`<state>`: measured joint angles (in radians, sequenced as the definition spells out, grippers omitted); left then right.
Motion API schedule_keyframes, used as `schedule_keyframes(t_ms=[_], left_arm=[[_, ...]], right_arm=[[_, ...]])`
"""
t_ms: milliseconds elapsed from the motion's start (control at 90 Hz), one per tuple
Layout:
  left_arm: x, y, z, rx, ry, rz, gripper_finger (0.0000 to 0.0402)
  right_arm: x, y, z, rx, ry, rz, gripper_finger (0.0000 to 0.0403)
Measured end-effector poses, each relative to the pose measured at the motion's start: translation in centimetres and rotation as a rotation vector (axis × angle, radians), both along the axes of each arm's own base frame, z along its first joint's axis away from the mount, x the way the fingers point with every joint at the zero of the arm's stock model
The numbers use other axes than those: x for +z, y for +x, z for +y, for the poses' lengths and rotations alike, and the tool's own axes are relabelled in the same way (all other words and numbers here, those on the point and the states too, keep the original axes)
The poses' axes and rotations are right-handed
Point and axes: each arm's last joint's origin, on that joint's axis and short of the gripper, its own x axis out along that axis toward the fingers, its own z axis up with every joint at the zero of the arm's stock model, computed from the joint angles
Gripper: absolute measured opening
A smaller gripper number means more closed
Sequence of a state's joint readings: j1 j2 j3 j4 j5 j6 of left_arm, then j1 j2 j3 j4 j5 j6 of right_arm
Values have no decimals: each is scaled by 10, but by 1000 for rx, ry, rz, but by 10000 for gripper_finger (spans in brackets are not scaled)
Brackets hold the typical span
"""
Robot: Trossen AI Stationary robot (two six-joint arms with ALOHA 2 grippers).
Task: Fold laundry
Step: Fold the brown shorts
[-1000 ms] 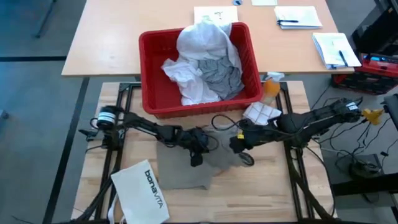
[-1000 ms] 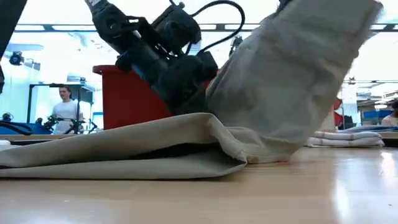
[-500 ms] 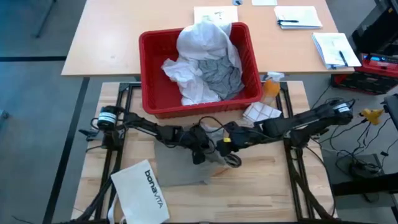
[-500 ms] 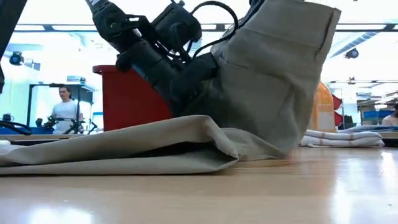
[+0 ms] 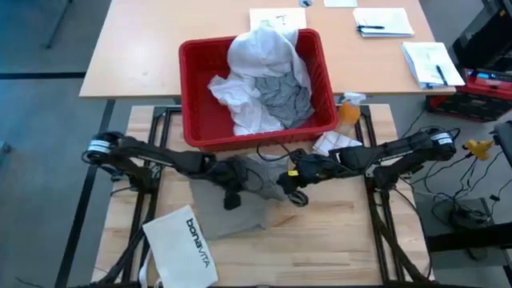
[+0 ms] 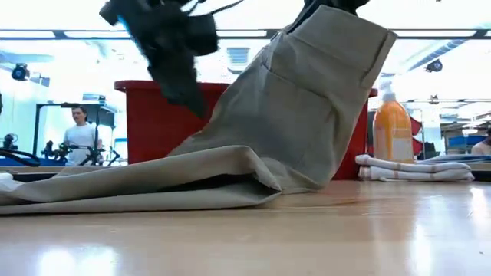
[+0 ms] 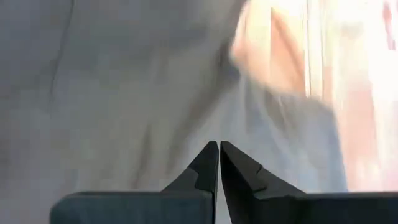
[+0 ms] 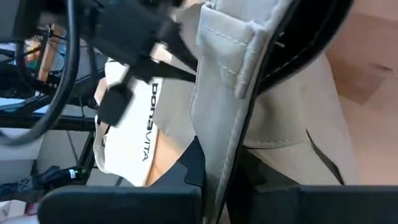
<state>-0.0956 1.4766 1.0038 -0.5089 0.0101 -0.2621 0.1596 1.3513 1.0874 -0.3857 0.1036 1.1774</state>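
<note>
The khaki-tan piece (image 5: 228, 216) lies on the wooden table, and its right end (image 6: 307, 100) is raised. My right gripper (image 5: 294, 189) is shut on that end, above the garment's right part. My left gripper (image 5: 232, 200) hangs shut just over the garment's middle (image 7: 124, 93) and touches nothing; in the low view it (image 6: 186, 96) stands clear above the cloth. The white shirt (image 5: 264, 48) and the grey T-shirt (image 5: 284, 96) lie heaped in the red basket (image 5: 192, 64). My right gripper pinches a seamed edge (image 8: 219, 146) of the khaki piece between its two fingers, coming from above. One layer or several, I cannot tell. The held end hangs below the fingers and slants down to the left. The rest lies doubled over on the table (image 6: 153, 192).
The red basket stands at the table's far edge. A white "bonavita" bag (image 5: 182, 248) lies near the front left. A folded white towel (image 5: 336, 146) and an orange bottle (image 5: 350, 112) sit at the far right. A person (image 6: 79, 134) stands in the room behind.
My right gripper has carried the garment's raised end toward the table's left and a little toward the far edge, and the flap rises to the right, away from the flat part. My left gripper has risen off the garment near the fold and drawn back toward the table's left.
</note>
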Motion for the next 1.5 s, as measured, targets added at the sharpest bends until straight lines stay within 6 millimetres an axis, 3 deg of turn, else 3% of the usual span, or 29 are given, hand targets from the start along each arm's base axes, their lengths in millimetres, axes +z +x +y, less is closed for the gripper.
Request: schedule_keyframes(t_ms=[133,278,478,633,811,989,1222,1500], left_arm=[[-3,-26,-6,-15,8,153,0],[-23,-42,-14,-12,-1,225,0],[-66,-51,-13,127,-44,158,0],[-84,-45,-14,202,-104,58,0],[-100,-26,-18,163,-116,11,0],[-105,6,-23,130,-76,4,0],[-101,65,-32,35,-14,-51,0],[-105,137,-42,26,1,-123,0]], right_arm=[[0,0,-1,3,-7,-1,13],[0,0,-2,5,-15,1,13],[-2,0,-2,9,-24,13,13],[-5,-7,-1,6,-38,84,6],[2,-21,-4,-12,-44,107,5],[11,-40,-7,-30,-42,131,5],[18,-72,-7,-23,-36,234,4],[30,-124,-8,-43,27,319,3]])
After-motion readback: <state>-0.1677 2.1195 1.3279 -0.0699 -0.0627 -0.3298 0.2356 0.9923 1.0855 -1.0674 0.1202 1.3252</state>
